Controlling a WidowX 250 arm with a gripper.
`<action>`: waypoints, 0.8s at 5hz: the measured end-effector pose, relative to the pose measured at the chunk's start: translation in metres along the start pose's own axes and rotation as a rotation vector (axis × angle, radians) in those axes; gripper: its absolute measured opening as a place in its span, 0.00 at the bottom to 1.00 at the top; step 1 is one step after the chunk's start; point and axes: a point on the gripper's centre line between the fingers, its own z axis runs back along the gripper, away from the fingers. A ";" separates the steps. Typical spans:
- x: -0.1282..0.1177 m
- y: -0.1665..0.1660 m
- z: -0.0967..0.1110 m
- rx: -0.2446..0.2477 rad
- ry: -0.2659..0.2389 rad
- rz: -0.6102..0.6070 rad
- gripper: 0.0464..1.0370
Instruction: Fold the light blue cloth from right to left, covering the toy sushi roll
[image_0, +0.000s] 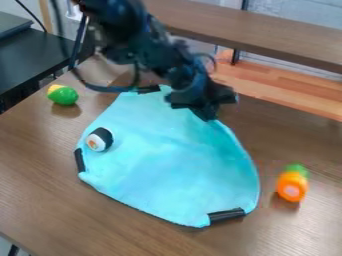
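The black gripper (208, 111) hangs at the upper right edge of a light blue cloth (167, 155), its tip at or just over the fabric. The arm covers part of that edge, and whether the cloth is pinched cannot be made out. Black strips mark the cloth's upper left, left and lower right corners. On the cloth's left part rests a toy sushi roll (99, 139), black and white with an orange centre. An orange toy carrot piece (292, 185) with a green top is right of the cloth. A green and yellow toy (63, 94) lies at the upper left.
The brown wooden table (40, 195) carries all these things. Behind it runs a raised wooden shelf (267, 36), with a lighter wood ledge (280, 92) below. A black table (33, 55) stands at the upper left, and a dark cable loops beside the arm.
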 end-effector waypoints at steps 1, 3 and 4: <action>0.001 0.015 0.022 -0.029 -0.004 -0.023 0.00; 0.003 0.055 0.056 -0.061 -0.010 -0.082 0.00; -0.001 0.077 0.069 -0.059 -0.029 -0.097 0.00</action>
